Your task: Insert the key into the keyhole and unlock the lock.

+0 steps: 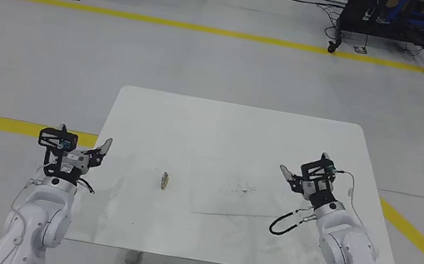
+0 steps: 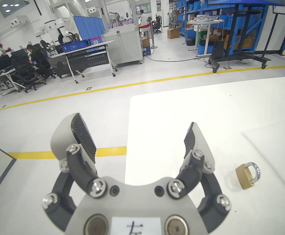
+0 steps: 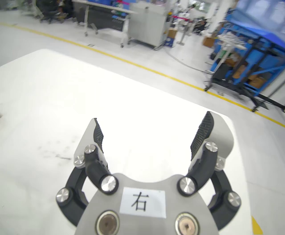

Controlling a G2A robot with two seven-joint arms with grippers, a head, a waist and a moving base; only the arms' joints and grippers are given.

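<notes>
Top view: padlock (image 1: pixel 164 181) lies loose on table (image 1: pixel 238 128), nearer left gripper (image 1: pixel 84 141) than right gripper (image 1: pixel 305 166). Both spread wide, holding nothing, well apart from it. Risk: unclamped padlock skids or spins if nudged

Left claw (image 2: pixel 134 124) and right claw (image 3: pixel 151 118), both spread wide, well apart from each other.
</notes>
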